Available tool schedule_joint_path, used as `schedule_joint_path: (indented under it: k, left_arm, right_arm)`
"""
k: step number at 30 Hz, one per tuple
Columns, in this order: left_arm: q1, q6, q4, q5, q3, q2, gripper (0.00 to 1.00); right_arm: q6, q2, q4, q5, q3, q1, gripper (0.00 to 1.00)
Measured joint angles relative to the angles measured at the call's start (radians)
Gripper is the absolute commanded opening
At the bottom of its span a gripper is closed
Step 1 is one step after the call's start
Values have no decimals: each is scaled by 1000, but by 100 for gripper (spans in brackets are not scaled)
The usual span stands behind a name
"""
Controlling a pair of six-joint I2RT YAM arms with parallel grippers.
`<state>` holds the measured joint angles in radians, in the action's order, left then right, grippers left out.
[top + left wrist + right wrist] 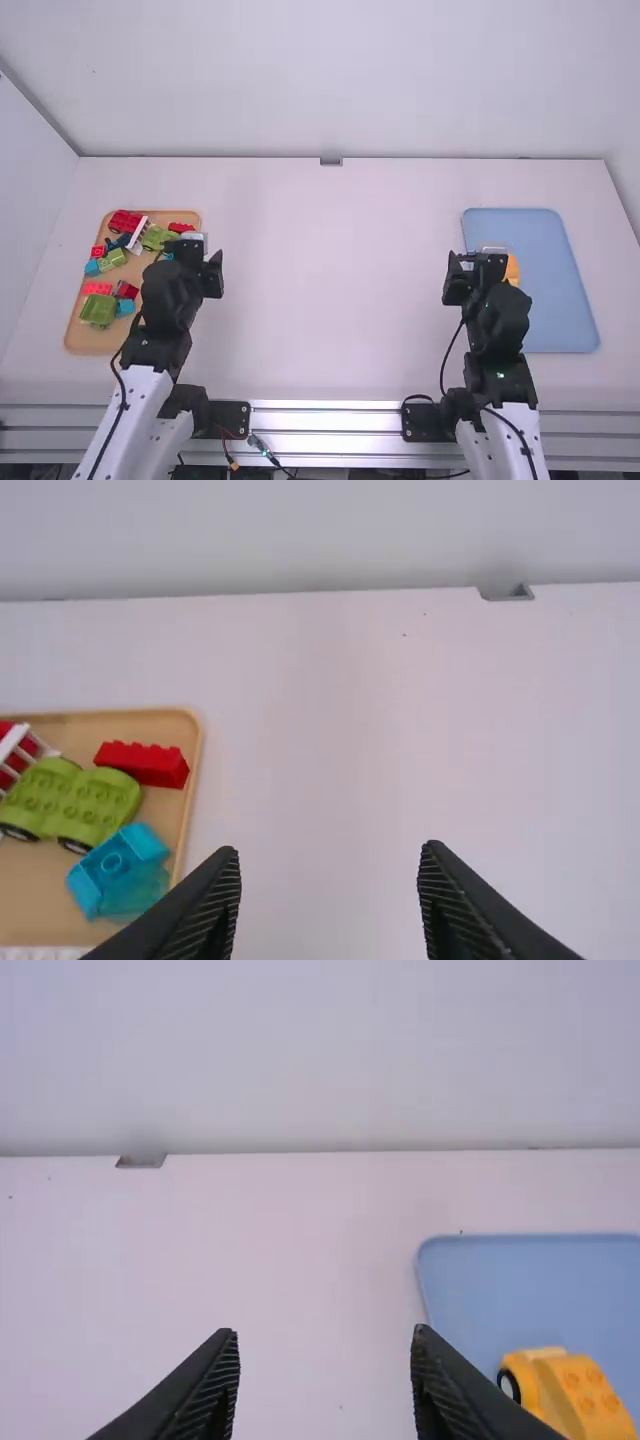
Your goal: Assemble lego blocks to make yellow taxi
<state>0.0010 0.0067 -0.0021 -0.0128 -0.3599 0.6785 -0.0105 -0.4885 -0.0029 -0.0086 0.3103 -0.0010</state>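
Hovering above the white table [330, 290], both grippers held nothing. The left gripper [190, 258] was over the inner edge of a tan tray [90, 338] on the left side, and its two fingers were spread well apart, with bare tabletop between them in its wrist view. The right gripper [478, 264] was beside the inner edge of a blue tray [563, 300] on the right side, its fingers likewise spread wide with nothing between them. The task's yellow-orange piece [590, 1390] lay in the blue tray, near its inner edge; it had rounded studs on top and a black wheel [508, 1384] on its side, and part of it was hidden behind a finger of the right gripper. In the high view a small pale patch showed just beside it, too small to make out. The tan tray held a loose mix of blocks. Toward its far end lay a red vehicle piece [124, 222], a slanting white piece [137, 236], a green wheeled piece [75, 800] and a red brick [142, 762], with a blue block [118, 860] and a clear greenish part [137, 892] touching each other near the inner rim. Nearer the arms lay another red brick [98, 288], a dark red block [127, 290], a larger green block [98, 310] and a light blue one [125, 307].
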Motion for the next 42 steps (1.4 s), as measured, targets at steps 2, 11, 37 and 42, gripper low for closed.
schedule_joint_path:
  k: [2,11,37,42]
  left_arm:
    - [0,0,0,1,43,-44,37]
    - [0,-1,0,8,236,-241,18]
    - [0,-7,7,11,351,-624,0]
    - [0,-8,7,11,351,-668,0]
  right_arm:
    - [3,44,0,3,-42,0,35]
    - [4,218,0,4,-220,0,18]
    - [7,480,8,6,-299,0,0]
    - [5,480,8,5,-299,0,0]
